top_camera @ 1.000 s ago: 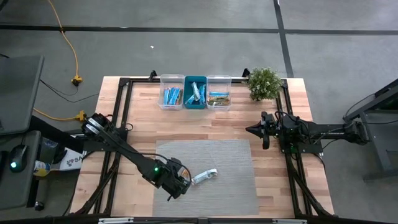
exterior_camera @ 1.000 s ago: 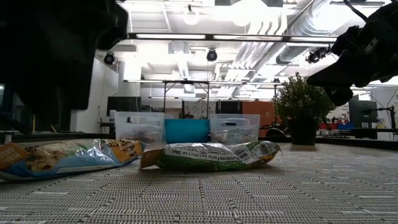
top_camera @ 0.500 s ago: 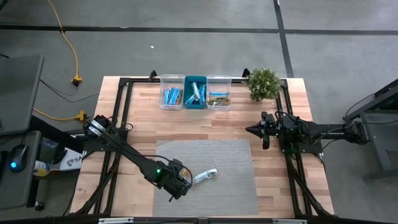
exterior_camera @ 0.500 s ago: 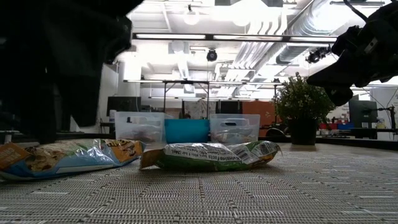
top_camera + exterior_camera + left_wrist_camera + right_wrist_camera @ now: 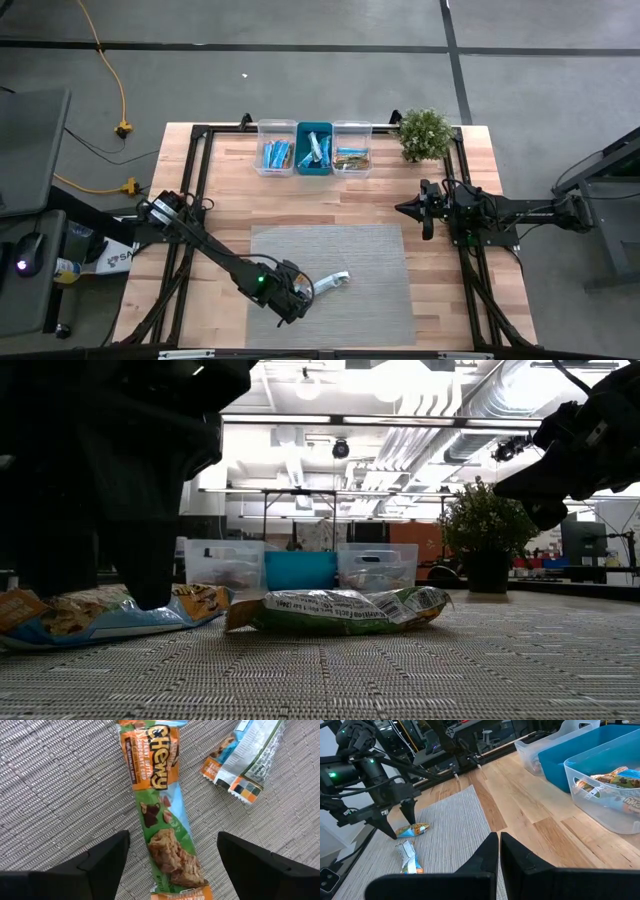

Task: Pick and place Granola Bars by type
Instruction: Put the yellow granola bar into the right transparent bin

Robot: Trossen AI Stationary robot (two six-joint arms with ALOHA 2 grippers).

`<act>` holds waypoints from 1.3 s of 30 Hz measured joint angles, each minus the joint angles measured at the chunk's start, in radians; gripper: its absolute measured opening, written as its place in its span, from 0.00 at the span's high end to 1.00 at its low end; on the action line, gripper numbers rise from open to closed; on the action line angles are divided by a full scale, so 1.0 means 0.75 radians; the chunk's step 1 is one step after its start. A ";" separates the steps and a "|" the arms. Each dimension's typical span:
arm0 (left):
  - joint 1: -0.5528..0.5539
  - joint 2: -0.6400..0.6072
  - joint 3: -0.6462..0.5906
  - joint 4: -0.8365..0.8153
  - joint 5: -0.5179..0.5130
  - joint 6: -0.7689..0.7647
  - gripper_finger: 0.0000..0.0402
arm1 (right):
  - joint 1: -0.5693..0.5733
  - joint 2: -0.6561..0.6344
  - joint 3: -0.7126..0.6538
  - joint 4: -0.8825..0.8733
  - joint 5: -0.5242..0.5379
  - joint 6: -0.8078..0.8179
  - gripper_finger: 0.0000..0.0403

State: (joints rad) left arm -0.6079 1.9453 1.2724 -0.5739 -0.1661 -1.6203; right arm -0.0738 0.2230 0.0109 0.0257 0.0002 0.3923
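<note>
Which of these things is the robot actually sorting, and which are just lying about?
Part of the job:
- orange-green bar between the open left gripper's fingers
- silvery bar beside it on the mat
- three bins, bars inside

Just there:
- potted plant
- yellow cable on the floor
- right gripper, shut, waiting

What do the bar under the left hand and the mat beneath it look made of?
Granola bar: thin glossy plastic film, by its sheen, crinkles and crimped end seal, probably slippery. Mat: coarse woven grey material, likely vinyl or fabric, matte, with a ribbed weave showing.
</note>
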 joint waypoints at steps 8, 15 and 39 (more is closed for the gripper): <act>0.000 0.021 -0.001 -0.015 -0.004 0.001 0.34 | 0.000 0.000 0.000 0.001 0.000 0.000 1.00; -0.001 0.024 -0.004 -0.027 -0.026 0.025 0.50 | 0.000 0.000 0.000 0.001 0.000 0.000 1.00; -0.001 0.036 0.195 -0.212 -0.112 0.175 0.79 | 0.000 0.000 0.000 0.001 0.000 0.000 1.00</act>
State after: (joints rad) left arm -0.6083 1.9723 1.4185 -0.7327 -0.2500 -1.4889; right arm -0.0738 0.2230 0.0109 0.0261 0.0002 0.3927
